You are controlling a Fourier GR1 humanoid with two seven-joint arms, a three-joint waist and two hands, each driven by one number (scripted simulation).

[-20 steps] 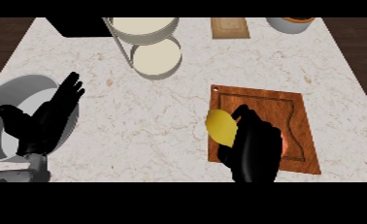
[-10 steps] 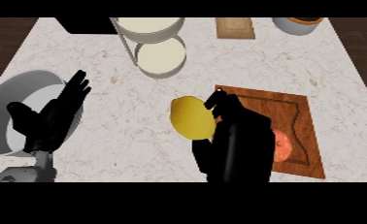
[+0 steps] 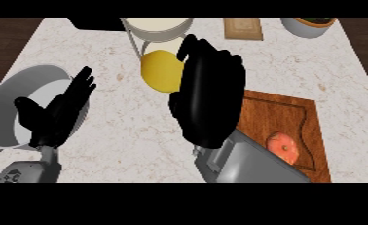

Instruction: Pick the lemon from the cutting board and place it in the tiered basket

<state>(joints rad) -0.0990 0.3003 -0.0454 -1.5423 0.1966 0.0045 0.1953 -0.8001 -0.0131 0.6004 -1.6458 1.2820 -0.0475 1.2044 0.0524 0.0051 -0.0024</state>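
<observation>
- the lemon (image 3: 161, 71) is off the cutting board (image 3: 287, 114); within the last second it has moved up and left, and now sits just in front of the tiered basket (image 3: 156, 28).
- the right hand (image 3: 208, 92) is curled round the lemon's right side, carrying it.
- the carry looks nearly done; lowering it into a tier and letting go remain.
- the left hand (image 3: 61, 107) rests over the worktop (image 3: 122, 131) at the left, fingers apart.

A pale speckled surface (image 3: 108, 121) carries a wooden cutting board (image 3: 302, 114) at the right, a tiered basket (image 3: 158, 27) at the back and a grey round dish (image 3: 28, 80) at the left.
</observation>
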